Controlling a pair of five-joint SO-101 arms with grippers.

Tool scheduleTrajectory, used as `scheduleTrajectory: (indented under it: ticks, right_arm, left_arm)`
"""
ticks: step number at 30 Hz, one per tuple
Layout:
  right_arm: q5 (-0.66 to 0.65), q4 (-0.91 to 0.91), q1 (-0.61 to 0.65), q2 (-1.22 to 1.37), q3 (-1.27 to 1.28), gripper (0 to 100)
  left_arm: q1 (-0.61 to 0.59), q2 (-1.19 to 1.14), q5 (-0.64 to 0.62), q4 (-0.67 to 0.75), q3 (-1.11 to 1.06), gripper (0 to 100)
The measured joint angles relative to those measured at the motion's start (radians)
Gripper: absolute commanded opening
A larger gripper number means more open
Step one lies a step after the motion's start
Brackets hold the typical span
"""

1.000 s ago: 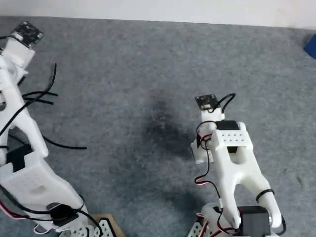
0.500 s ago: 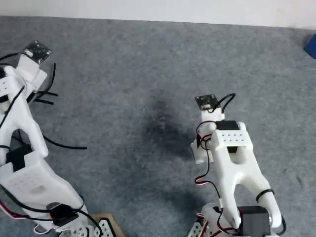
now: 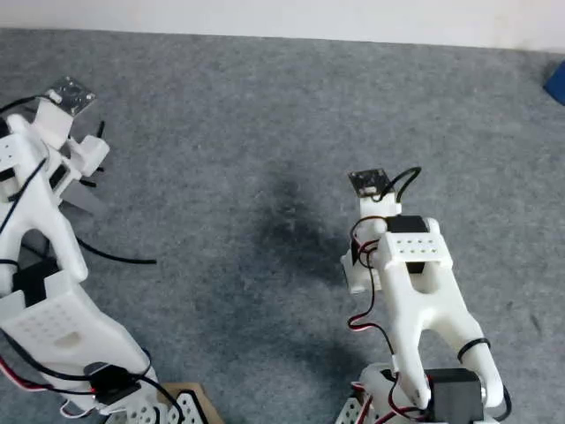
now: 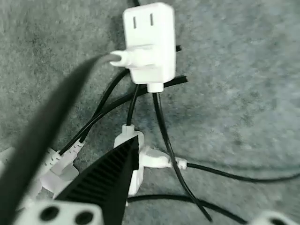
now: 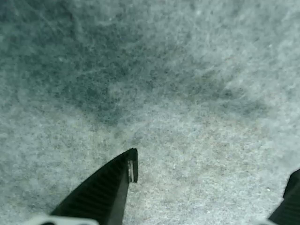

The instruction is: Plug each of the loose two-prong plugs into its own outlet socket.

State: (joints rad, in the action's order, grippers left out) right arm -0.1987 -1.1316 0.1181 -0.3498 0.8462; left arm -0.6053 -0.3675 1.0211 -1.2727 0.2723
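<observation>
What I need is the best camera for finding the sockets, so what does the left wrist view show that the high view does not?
Only the left wrist view: the two slots of the white outlet block, and white plugs lying among the cords on the carpet. Only the high view: the left arm and the right arm seen from above, and a blue thing at the edge. Both: the grey carpet and black cords.
</observation>
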Motion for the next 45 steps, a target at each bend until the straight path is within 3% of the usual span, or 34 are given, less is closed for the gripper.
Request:
scheduleTrajectory:
  ticks: [4, 8, 11, 15, 24, 28, 35, 42, 45]
  right_arm:
    - [-0.003, -0.097, 0.000, -0.017, -0.041, 40.6]
    - [-0.003, -0.252, 0.000, -0.114, -0.164, 17.0]
    - [-0.003, -0.350, 0.000, -0.221, -0.230, 0.1]
    - [-0.028, -0.411, 0.002, -0.367, -0.213, 3.9]
    - [-0.072, -0.457, 0.003, -0.740, -0.087, 3.9]
    - [-0.077, -0.470, 0.003, -0.921, -0.002, 3.9]
    - [-0.080, -0.456, -0.086, -1.065, 0.052, 3.9]
    - [-0.081, -0.239, -0.184, -1.083, 0.227, 0.5]
    - [-0.081, -0.117, -0.218, -1.123, 0.407, 0.5]
  left_arm:
    - [0.038, 0.000, -0.046, -0.216, 0.137, 63]
    - [0.095, 0.000, -0.244, -0.450, 0.345, 63]
    - [0.114, 0.021, -0.391, -0.488, 0.431, 63]
    - [0.150, 0.126, -0.476, -0.494, 0.388, 63]
    - [0.362, 0.683, -0.545, -0.482, -0.077, 63]
    - [0.381, 0.997, -0.618, -0.345, -0.387, 63]
    - [0.384, 1.516, -0.635, -0.143, -0.984, 63]
    - [0.390, 2.058, -0.635, -0.120, -1.401, 63]
    - [0.390, 2.160, -0.635, -0.120, -1.482, 63]
